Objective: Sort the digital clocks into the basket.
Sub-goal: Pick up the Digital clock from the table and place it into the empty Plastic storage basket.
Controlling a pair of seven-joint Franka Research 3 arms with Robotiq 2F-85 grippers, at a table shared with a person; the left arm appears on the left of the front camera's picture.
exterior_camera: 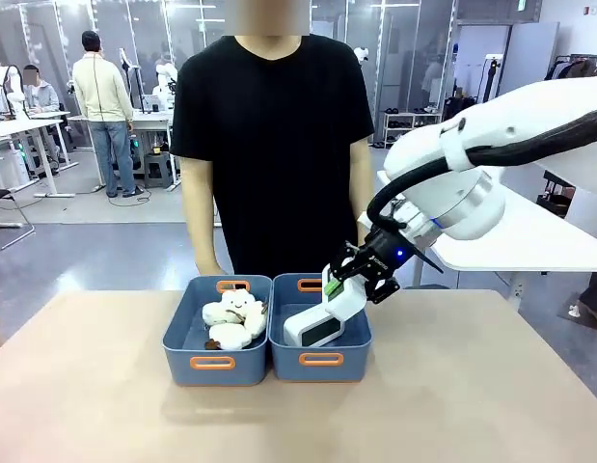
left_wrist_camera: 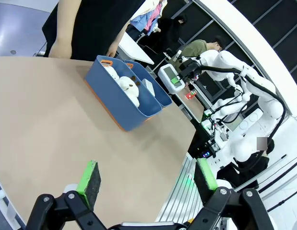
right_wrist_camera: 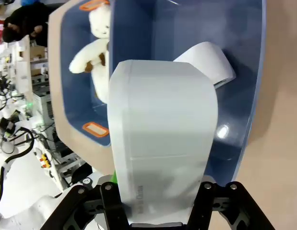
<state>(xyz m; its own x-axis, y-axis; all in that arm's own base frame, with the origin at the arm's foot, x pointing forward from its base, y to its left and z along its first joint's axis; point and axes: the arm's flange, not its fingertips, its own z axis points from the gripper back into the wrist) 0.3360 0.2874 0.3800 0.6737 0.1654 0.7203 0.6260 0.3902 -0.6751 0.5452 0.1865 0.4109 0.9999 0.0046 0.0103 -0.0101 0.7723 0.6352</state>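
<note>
Digital clock [right_wrist_camera: 162,143] between right pincer [right_wrist_camera: 158,218] fingers.

One white digital clock [exterior_camera: 315,332] lies in the right basket [exterior_camera: 321,361]; another [exterior_camera: 344,299] hangs tilted above it.

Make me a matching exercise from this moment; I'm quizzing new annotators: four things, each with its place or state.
Things:
1. right gripper
2. left gripper
3. plush toys
4. second clock

States:
A. lying in the right basket
B. open, above the bare table
C. piled in the left basket
D. shut on a white clock, over the right basket

Pairs: 1-D, 2-B, 3-C, 4-A
</note>
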